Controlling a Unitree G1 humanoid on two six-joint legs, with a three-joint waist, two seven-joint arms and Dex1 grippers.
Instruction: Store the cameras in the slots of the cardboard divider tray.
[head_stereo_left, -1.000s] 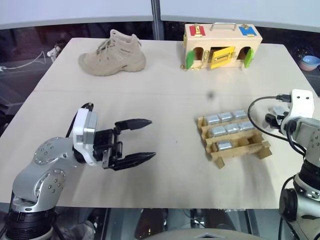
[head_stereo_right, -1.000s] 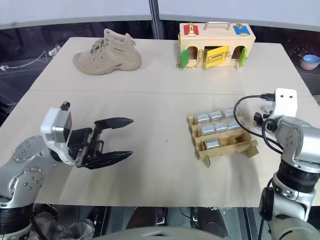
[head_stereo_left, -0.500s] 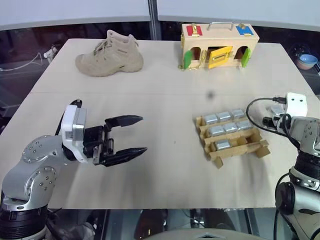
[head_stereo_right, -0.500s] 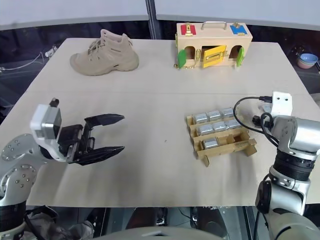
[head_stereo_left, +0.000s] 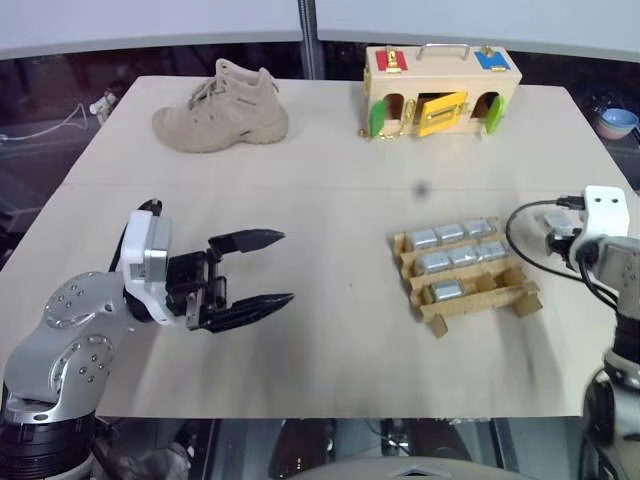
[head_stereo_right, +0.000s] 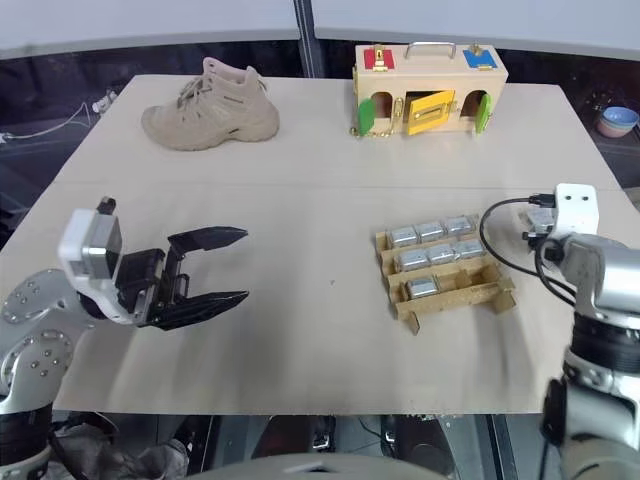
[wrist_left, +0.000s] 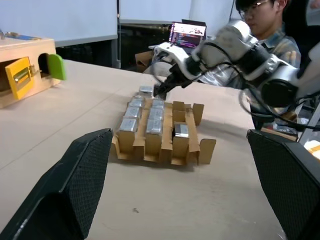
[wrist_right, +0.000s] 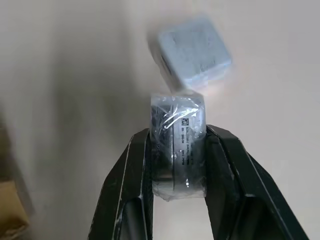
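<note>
The cardboard divider tray sits right of centre on the table. Several silver cameras fill its back two rows, and one sits in the front row. My right gripper, just right of the tray, is shut on a plastic-wrapped camera. Another loose camera lies on the table just beyond the held one. On the left side of the table my left gripper stands open with nothing between its fingers, pointing toward the tray.
A tan boot lies at the back left. A wooden box with coloured doors stands at the back centre. A blue bowl sits beyond the table's right edge. A person and a laptop are beyond the tray.
My right gripper has closed on a camera beside the tray and its wrist has tilted. The left gripper has stayed open and drawn back a little to the left.
</note>
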